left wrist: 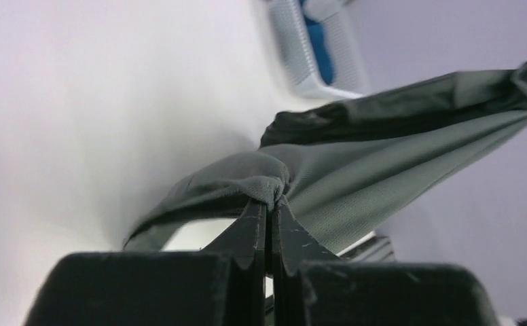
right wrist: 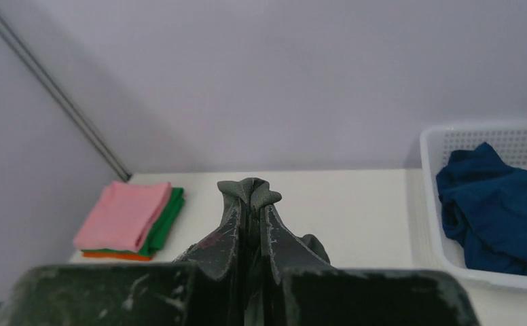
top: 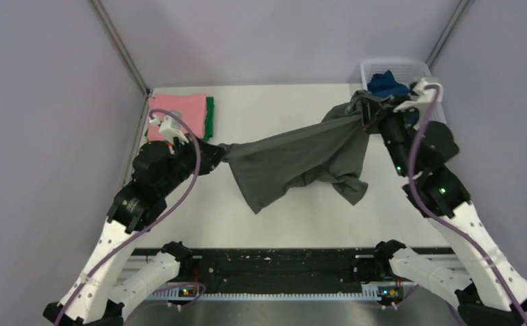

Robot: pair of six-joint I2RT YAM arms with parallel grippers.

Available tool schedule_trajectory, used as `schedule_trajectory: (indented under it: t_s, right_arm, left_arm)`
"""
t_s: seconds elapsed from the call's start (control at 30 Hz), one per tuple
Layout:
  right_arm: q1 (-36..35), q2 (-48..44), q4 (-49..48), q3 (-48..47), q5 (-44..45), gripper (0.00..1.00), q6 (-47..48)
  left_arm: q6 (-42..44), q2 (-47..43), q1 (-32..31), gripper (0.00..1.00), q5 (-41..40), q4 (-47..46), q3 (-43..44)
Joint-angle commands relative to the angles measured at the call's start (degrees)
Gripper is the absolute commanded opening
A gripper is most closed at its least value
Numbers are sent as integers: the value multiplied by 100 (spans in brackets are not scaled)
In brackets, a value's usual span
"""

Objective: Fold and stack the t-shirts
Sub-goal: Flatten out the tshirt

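**A:** Where is the dark grey t-shirt?

**B:** It is strung between the two hands above the middle of the desk. The left hand pinches one bunched end, its fingers pressed together on a small knot of cloth. The right hand is clamped on the other end, with a tuft of grey poking out past its fingertips.

**A:** Which way does it run?

**B:** Its long axis goes across the desk from left to right, slanting toward the far right corner. The left end sits at the middle left. The right end is further back, just beside the white mesh basket. The top edge is pulled taut into a narrow band between the two grips. Below that line the rest hangs loose in folds toward the near edge. One flap points to the near left and a crumpled lump hangs at the right. I cannot tell whether the lowest folds touch the desk.

**A:** And the other shirts?

**B:** The dark blue t-shirt lies crumpled in the basket at the far right corner. A folded stack sits at the far left corner. The pink t-shirt is on top and the green t-shirt is under it, showing along the right side. The orange t-shirt is at the bottom, only a thin edge of it visible from the right wrist view. The left hand is just in front of that stack, apart from it.
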State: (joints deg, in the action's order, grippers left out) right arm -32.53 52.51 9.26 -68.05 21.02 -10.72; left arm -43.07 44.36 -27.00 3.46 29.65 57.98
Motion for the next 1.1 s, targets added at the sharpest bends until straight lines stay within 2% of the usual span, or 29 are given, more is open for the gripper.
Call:
schedule_trajectory:
  t_s: [0.0, 0.17, 0.37, 0.47, 0.63, 0.83, 0.9, 1.0, 1.03, 1.07]
  right_arm:
    - [-47, -799, 374, -489, -705, 0, -421]
    - [-43, -1001, 702, -1458, -2295, 0, -602]
    - [-45, -835, 1018, -2299, -2606, 0, -612]
    - [-43, -766, 1047, -2366, -2383, 0, -607]
    - [-43, -491, 892, -1824, -1244, 0, -503]
    - [-43, 306, 61, -434, 641, 0, -398]
    - [-47, 843, -179, -95, 1143, 0, -421]
    - [-15, 1948, -776, 165, 1285, 0, -351]
    - [44, 2421, -869, 91, 1171, 2, -323]
    - [110, 2878, -806, -95, 989, 9, -358]
  left_arm:
    - [321, -381, -4, 0, 887, -205, 808]
    - [380, -543, -4, 0, 1720, -626, 1556]
    - [404, -363, 6, 0, 2282, -671, 2362]
    - [498, -263, 2, 0, 2043, -619, 2479]
    - [788, 214, 1, 0, 641, -414, 2132]
    - [944, 2022, 145, 0, -2016, 234, 1875]
    - [846, 2919, 428, 0, -2243, 298, 1880]
    - [500, 4340, 955, 0, -2121, 612, 2206]
    - [422, 4904, 1107, 0, -2046, 720, 2352]
    - [388, 5270, 1239, 0, -1956, 794, 2507]
